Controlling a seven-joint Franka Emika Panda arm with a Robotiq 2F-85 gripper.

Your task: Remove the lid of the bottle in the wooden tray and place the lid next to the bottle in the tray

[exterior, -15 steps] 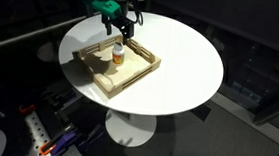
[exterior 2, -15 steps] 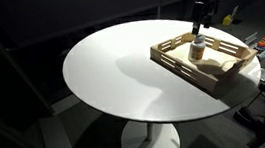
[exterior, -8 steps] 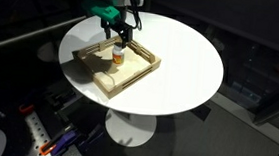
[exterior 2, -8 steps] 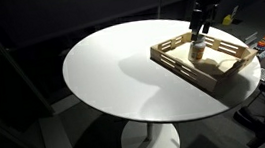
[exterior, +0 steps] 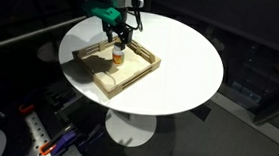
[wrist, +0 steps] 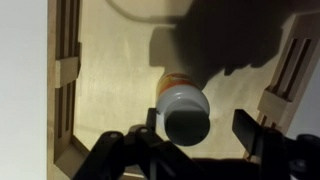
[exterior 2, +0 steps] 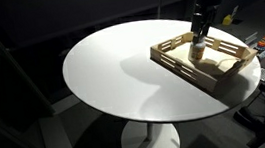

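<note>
small round white lid [wrist: 186, 112] sits on the short white pill bottle [wrist: 174, 80] w/ an orange label, centre-low in the wrist view; not yet off. bottle stands upright on the floor of the shallow square light-wood tray [wrist: 64, 70], approx mid-floor, apart from the slotted walls at frame left & right. dark pincer [wrist: 197, 135] is open: its fingers [wrist: 247, 128] come in from the bottom edge & flank the lid, one each side. clear gap on the frame-right side; frame-left finger is just beside the lid, contact can't tell. heavy shadow over the upper right of the tray floor.

in an exterior view the pincer [exterior: 119, 36] hangs directly above the bottle [exterior: 117, 55], w/ the tray [exterior: 88, 70] left of centre on the round white desk [exterior: 181, 61]. in an exterior view the pincer [exterior 2: 199, 36] is over the bottle [exterior 2: 197, 49] too, tray [exterior 2: 185, 71] by the desk's [exterior 2: 112, 66] right rim.
</note>
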